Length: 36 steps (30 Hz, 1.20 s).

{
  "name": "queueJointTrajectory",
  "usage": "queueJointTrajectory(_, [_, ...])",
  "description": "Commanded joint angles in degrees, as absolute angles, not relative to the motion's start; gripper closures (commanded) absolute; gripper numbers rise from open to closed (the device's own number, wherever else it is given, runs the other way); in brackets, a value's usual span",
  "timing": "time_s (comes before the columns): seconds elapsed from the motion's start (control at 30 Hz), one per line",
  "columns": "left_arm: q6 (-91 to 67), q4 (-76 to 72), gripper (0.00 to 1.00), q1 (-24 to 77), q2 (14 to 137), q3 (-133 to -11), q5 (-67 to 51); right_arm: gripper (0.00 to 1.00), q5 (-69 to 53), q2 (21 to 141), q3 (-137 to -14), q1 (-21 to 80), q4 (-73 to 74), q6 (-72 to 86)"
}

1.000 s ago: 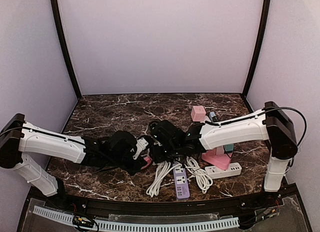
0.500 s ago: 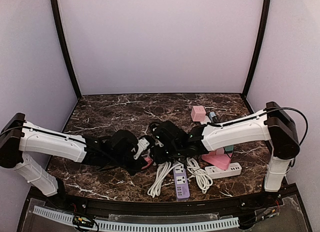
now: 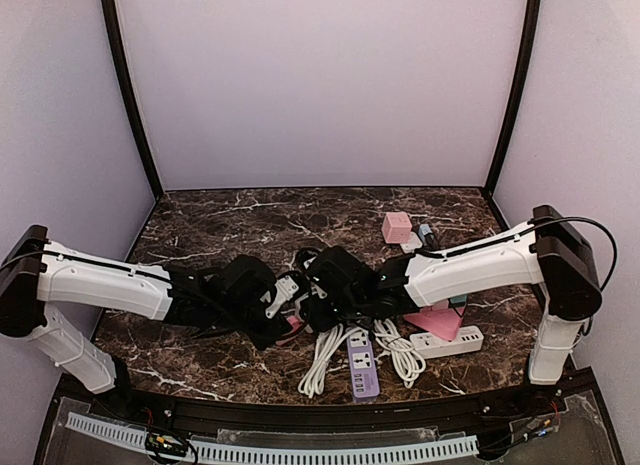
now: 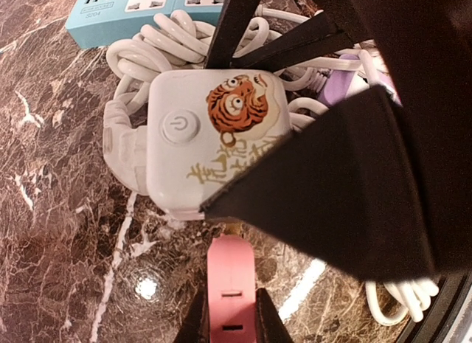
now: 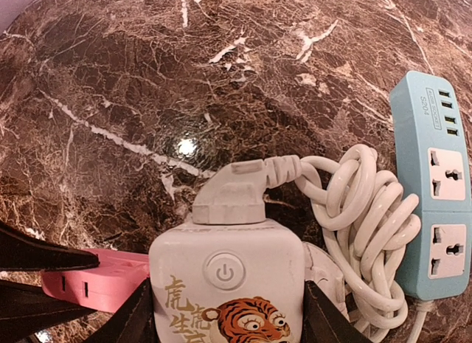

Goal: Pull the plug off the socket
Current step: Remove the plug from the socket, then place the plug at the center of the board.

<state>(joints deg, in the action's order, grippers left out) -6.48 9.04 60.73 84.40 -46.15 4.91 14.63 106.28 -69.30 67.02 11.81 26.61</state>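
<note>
Item: tiger-print socket cube (image 5: 225, 269) — clamped across its sides by the right gripper (image 5: 230, 319), jaws about half spread.
Task piece: pink plug (image 4: 230, 273), at the cube's 9 o'clock in the right wrist view, pinched by the left gripper (image 4: 230, 324) with jaws nearly closed. Whether its pins are seated cannot be told.
Hazards: a skewed pull would likely twist the cube in its clamp; the thin hold on the plug may slip.
Clearance: bare marble table (image 5: 110, 77) from 9 to 12 o'clock — white cord coil (image 5: 361, 210) and blue power strip (image 5: 435, 188) crowd 3 o'clock.
</note>
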Motion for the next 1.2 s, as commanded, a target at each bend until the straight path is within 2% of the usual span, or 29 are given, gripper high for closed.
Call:
queueJointTrajectory(0.0, [-5.5, 12.7, 0.99, 60.0, 82.7, -47.3, 4.7, 1.0, 19.2, 105.0, -68.9, 67.3, 13.9, 26.2])
queueJointTrajectory(0.37, [-7.4, 15.5, 0.99, 58.9, 80.2, -46.3, 6.4, 1.0, 20.6, 104.0, -69.4, 66.7, 16.0, 30.8])
queueJointTrajectory(0.63, [-12.3, 16.7, 0.99, 50.2, 72.4, -44.2, 2.9, 1.0, 18.9, 102.2, -67.7, 66.6, 13.0, 29.2])
queueJointTrajectory(0.9, [-13.5, 19.7, 0.99, 35.7, 79.7, -51.2, -5.6, 1.0, 17.1, 99.7, -65.3, 67.0, 9.7, 27.2])
queueJointTrajectory(0.97, [-13.6, 20.4, 0.99, 32.1, 83.5, -53.8, -11.2, 1.0, 17.0, 99.3, -64.9, 67.2, 9.3, 27.0])
queueJointTrajectory(1.17, [-10.8, 24.9, 0.99, 25.8, 93.0, -64.4, -19.9, 1.0, 17.0, 98.6, -63.7, 68.1, 7.5, 26.1])
